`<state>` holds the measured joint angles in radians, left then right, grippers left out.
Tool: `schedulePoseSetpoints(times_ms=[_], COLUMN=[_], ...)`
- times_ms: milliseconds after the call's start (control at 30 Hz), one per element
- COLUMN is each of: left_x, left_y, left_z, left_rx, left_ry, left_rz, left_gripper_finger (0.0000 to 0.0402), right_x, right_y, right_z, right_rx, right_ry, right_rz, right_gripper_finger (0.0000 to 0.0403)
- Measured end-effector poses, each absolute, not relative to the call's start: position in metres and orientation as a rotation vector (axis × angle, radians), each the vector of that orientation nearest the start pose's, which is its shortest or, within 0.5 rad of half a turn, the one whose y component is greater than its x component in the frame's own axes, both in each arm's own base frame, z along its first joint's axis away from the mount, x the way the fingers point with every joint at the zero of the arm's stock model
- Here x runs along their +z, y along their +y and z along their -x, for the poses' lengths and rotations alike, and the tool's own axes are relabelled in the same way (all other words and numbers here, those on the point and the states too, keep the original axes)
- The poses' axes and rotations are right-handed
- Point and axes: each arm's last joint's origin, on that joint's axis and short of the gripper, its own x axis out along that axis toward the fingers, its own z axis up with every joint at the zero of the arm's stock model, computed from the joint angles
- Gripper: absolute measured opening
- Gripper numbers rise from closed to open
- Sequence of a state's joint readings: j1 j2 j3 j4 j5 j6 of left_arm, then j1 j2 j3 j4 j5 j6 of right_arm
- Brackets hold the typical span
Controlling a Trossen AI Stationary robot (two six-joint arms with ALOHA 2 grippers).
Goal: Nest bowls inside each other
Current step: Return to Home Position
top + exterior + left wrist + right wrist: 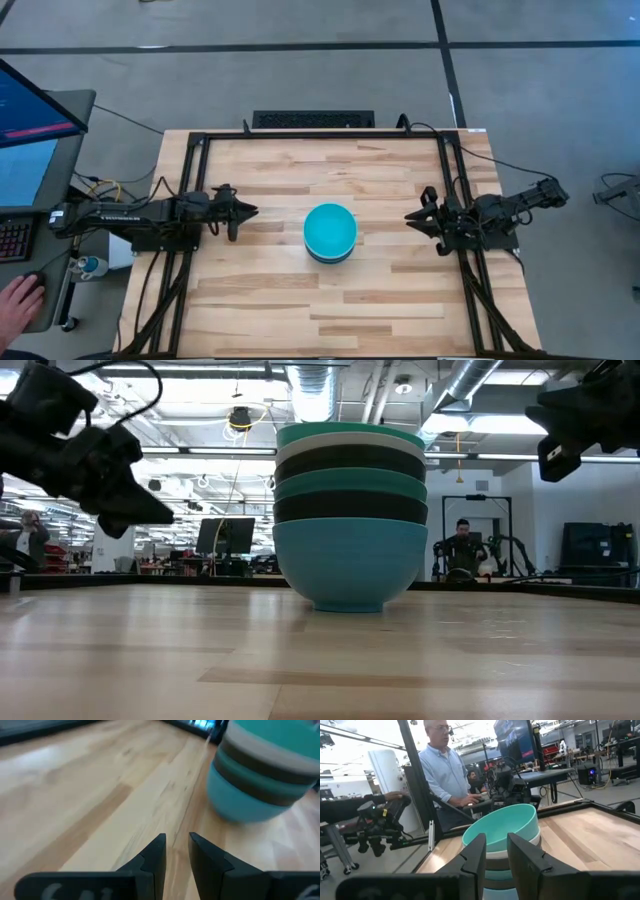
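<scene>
Several bowls sit nested in one stack (330, 232) at the table's middle. The low view shows the stack (350, 510) resting on the base of a cyan-blue bowl (350, 565). Black, teal, black and white rims sit above it, with a turquoise bowl on top (502, 825). My left gripper (247, 212) hovers to the stack's left, slightly open, pointing at it; the left wrist view shows the stack (260, 775) ahead of the gripper (176, 842). My right gripper (412, 217) hovers to the stack's right, slightly open, pointing at it (496, 845). Neither gripper touches the stack.
Black frame rails (190, 190) run along the table's left, right and far edges. A black bar (313, 119) lies past the far edge. A person's hand (18, 300) and monitors are off the table's left; a person (445, 775) stands there.
</scene>
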<state>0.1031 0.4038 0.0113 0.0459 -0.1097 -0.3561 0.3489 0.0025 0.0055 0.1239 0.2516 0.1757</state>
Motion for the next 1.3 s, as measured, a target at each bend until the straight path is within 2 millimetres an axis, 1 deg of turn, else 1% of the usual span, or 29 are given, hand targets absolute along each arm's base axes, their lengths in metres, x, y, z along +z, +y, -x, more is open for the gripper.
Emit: schedulePoseSetpoints(times_ms=[133,367,533,1300], left_x=[0.143,0.163,0.171,0.171], left_y=[0.015,0.014,0.013,0.013], left_z=[-0.113,-0.103,-0.096,-0.096], left_rx=[0.257,0.22,0.201,0.203], left_ry=[0.231,0.018,-0.091,-0.083], left_rz=[0.352,0.354,0.355,0.354], left_gripper_finger=[0.0073,0.0073,0.0073,0.0073], right_x=[0.177,0.177,0.177,0.177], right_y=[0.026,0.026,0.026,0.026], right_z=[-0.093,-0.093,-0.093,-0.093], right_rx=[0.107,0.108,0.107,0.107], right_ry=[-0.111,-0.111,-0.111,-0.111], right_rz=[-0.212,-0.213,-0.213,-0.212], right_gripper_finger=[0.0102,0.0102,0.0102,0.0102])
